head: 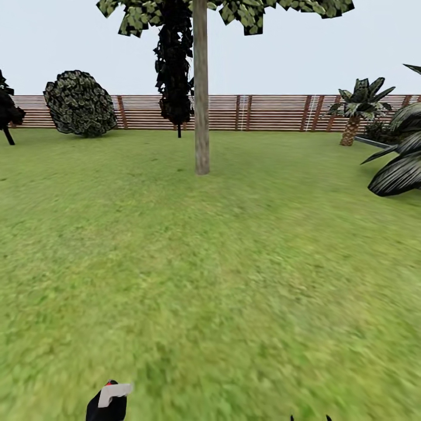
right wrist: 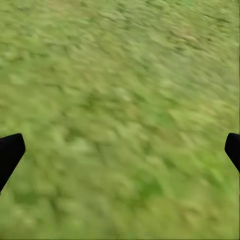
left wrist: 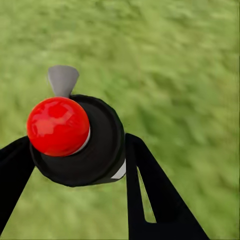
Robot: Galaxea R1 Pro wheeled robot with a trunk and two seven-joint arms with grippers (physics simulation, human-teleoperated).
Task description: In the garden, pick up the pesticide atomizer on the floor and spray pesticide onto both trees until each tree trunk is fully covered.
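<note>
At near left, the robot's left gripper (left wrist: 75, 160) was clamped on the slim dark-grey pesticide atomizer with its red cap dot (left wrist: 59, 126), while the right gripper (right wrist: 120, 150) hung spread and empty over the green lawn (head: 234, 280). Far ahead stood a straight, mottled tan-grey tree trunk (head: 202, 117) before the brown slatted wooden fence (head: 275, 112). Sprayed from well off, the pesticide would likely fall short.

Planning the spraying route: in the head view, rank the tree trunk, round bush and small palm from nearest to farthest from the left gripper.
1. Tree trunk, ahead, mid-lawn.
2. Small palm, far right.
3. Round bush, far left by the fence.

Left gripper holds the atomizer.
</note>
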